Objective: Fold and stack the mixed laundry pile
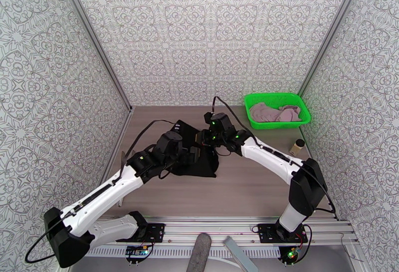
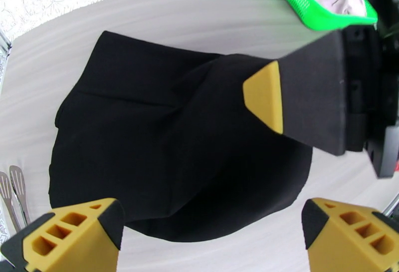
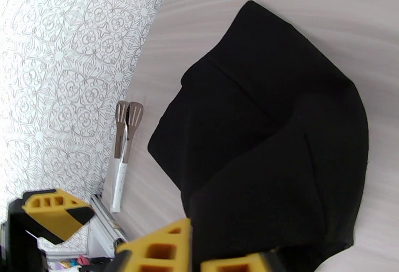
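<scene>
Black garment near the middle of the surface, partly folded over itself, edges uneven. Nearest, left pincer hanging above its near-left part, spread fully wide, holding nothing. Just beyond, right pincer over the far-right part of the cloth, nearly closed, no fabric seen between the tips.

Likely trouble from here: both pincers crowded close over one small patch, hence a knock between them on the next reach. A shallow pinch taking only the top layer and dragging the fold open; a deep one catching both layers and bunching the lot. Smooth-looking top, so probably easy sliding of the whole piece instead of folding.

Pale wood-grain finish, matt, mostly bare. At its left edge, metal tongs; towards the right, a small brown container. Further back, green basket in the far-right corner with the pink garment crumpled inside, not yet folded, well apart from the black one. Patterned grey-white walls closing in left, right and far
</scene>
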Robot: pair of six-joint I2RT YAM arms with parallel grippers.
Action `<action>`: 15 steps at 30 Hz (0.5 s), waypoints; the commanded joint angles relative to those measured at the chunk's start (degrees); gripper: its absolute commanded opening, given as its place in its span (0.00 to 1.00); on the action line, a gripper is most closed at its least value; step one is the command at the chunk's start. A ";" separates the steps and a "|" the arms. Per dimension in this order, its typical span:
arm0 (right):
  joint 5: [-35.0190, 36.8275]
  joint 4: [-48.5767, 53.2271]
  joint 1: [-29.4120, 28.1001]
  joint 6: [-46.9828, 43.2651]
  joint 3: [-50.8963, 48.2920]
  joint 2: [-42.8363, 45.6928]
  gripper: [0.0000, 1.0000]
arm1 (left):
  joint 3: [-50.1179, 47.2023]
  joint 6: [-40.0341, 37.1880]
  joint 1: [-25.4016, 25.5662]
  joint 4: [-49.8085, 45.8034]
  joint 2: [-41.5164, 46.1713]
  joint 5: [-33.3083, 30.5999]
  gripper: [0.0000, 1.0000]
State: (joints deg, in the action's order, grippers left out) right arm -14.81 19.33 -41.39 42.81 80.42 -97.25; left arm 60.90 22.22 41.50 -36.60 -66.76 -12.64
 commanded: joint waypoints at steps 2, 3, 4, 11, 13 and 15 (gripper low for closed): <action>1.97 3.83 0.17 -1.57 -1.50 0.80 0.59 | 1.23 0.02 1.21 1.10 -1.16 -2.12 1.00; 3.00 5.02 0.17 -2.31 -1.94 1.10 0.61 | 1.32 0.15 1.30 0.85 -1.24 -2.33 1.00; 4.20 6.37 0.18 -3.10 -2.34 1.57 0.62 | 1.41 0.33 1.35 0.59 -1.29 -2.51 0.99; 13.23 16.98 0.34 -9.12 -9.90 7.11 0.92 | 3.19 2.77 1.66 -4.16 -2.14 -3.07 0.99; 13.77 17.84 0.34 -10.57 -13.55 8.86 0.91 | 3.84 3.65 1.83 -5.96 -2.62 -3.65 0.99; 10.24 16.66 0.29 -12.42 -17.73 10.62 0.86 | 4.45 4.90 1.75 -7.60 -2.91 -4.60 0.99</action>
State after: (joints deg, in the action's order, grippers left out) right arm -4.71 32.82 -41.30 34.41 67.40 -89.23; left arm 63.07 24.53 42.70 -39.99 -69.04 -15.16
